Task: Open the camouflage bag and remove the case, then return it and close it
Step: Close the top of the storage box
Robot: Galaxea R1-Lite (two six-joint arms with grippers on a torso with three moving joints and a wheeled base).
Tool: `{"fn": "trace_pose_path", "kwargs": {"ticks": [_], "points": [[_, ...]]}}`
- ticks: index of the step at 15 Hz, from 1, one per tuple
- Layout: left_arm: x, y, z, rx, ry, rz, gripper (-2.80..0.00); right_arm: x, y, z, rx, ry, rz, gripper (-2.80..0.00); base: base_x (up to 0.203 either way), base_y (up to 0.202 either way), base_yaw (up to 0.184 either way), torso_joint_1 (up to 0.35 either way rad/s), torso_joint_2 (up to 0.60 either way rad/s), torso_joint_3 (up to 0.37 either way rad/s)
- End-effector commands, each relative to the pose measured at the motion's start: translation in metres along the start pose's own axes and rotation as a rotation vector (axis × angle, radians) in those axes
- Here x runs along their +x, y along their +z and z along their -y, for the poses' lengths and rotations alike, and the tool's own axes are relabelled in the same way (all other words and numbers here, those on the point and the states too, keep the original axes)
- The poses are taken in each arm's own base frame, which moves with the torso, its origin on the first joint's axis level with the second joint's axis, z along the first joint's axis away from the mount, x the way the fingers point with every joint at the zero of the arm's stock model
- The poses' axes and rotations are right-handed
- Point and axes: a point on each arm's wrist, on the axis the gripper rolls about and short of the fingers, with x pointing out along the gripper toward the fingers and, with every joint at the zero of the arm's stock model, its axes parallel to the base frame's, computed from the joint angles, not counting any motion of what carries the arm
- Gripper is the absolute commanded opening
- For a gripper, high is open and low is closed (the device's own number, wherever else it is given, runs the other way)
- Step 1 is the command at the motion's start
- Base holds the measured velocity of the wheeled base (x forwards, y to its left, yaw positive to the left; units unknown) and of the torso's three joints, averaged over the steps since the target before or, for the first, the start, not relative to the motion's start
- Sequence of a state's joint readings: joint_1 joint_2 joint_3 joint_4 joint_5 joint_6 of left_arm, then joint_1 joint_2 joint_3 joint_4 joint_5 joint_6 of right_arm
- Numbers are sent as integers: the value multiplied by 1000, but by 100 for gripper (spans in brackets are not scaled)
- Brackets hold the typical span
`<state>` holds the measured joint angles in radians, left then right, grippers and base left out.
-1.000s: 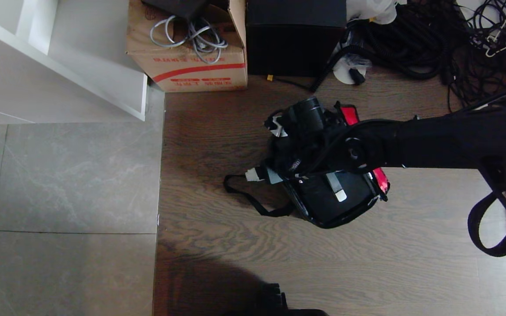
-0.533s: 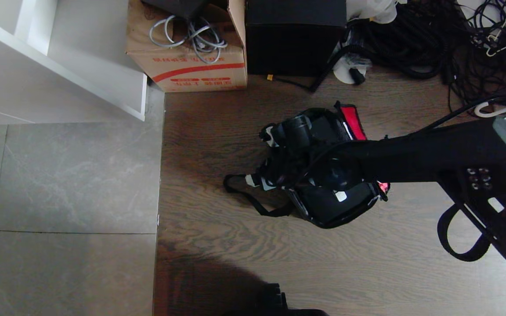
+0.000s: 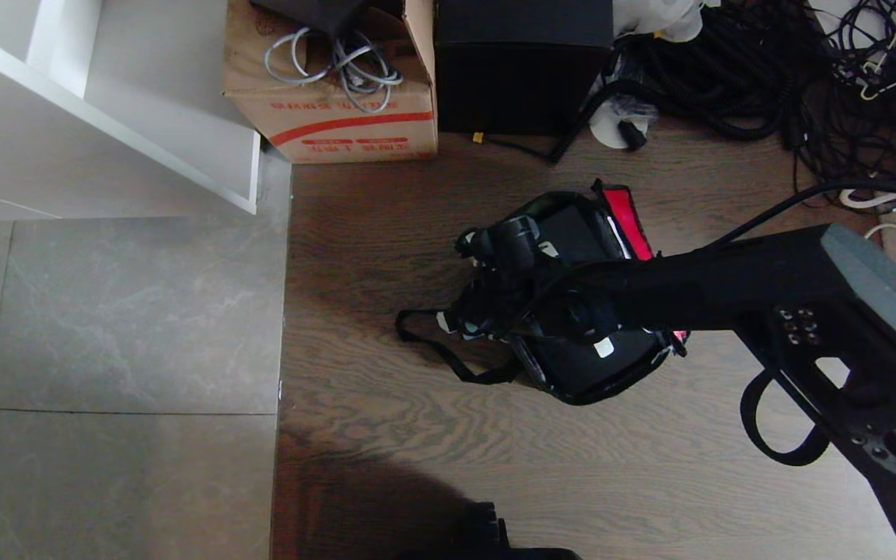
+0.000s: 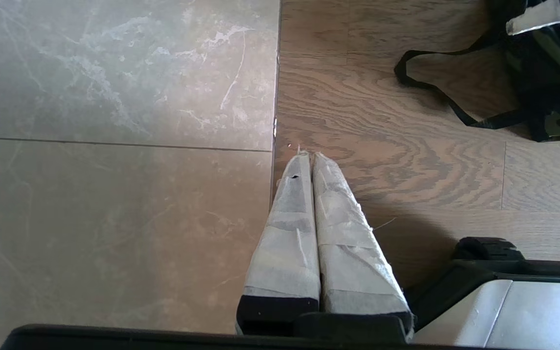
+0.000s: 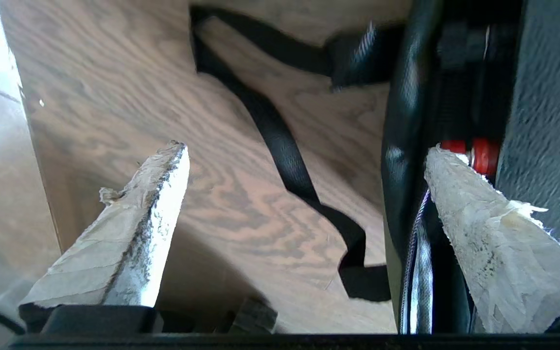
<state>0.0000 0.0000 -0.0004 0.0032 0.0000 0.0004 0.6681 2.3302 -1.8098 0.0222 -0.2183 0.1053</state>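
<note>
Head view, from left to right: grey floor tiles (image 3: 113, 311) give way to dark wooden floor (image 3: 432, 435); at the far edge a cardboard box (image 3: 339, 117) holds a coil of grey cable (image 3: 339, 62), and just beside it stands a tall black box (image 3: 522, 70), with a tangle of black cables (image 3: 775, 70) farther right. On the wood near the middle lies the camouflage bag (image 3: 596, 373), unzipped, its red inner panel (image 3: 627, 222) standing up at the far side and a black strap (image 3: 448, 354) looping out to its left. Inside it sits the case (image 3: 572, 229), dark and largely covered by the right arm (image 3: 728, 288), which reaches in from the right so that the case's handle and latches are hard to make out here. The right hand (image 5: 304, 160) is spread as wide as it goes and holds nothing; in the right wrist view one taped finger (image 5: 148, 194) hovers over bare wood and the other lies against the bag's black zipper edge (image 5: 401, 160), its tip at a small red latch (image 5: 484, 155) of the case. Whether that finger actually presses the latch cannot be told. The left hand (image 4: 309, 155) is parked high over the seam between tile and wood, its taped fingers pressed together and empty, well apart from the bag.
</note>
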Motion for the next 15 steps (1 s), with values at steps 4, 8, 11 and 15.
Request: {"fn": "trace_pose_path", "kwargs": {"ticks": [4, 8, 11, 15], "points": [[0, 0, 0, 0, 0, 0, -280, 7, 8, 0, -5, -43, 61, 0, 0, 0, 0, 0, 0, 0], [0, 0, 0, 1, 0, 0, -280, 15, 7, 3, -65, -90, 95, 0, 0, 0, 0, 0, 0, 0], [0, 0, 0, 0, 0, 0, -280, 20, 0, 3, -75, -93, 73, 0, 0, 0, 0, 0, 0, 0], [0, 0, 0, 0, 0, 0, -280, 15, 1, 6, -146, -104, 72, 0, 0, 0, 0, 0, 0, 0]]}}
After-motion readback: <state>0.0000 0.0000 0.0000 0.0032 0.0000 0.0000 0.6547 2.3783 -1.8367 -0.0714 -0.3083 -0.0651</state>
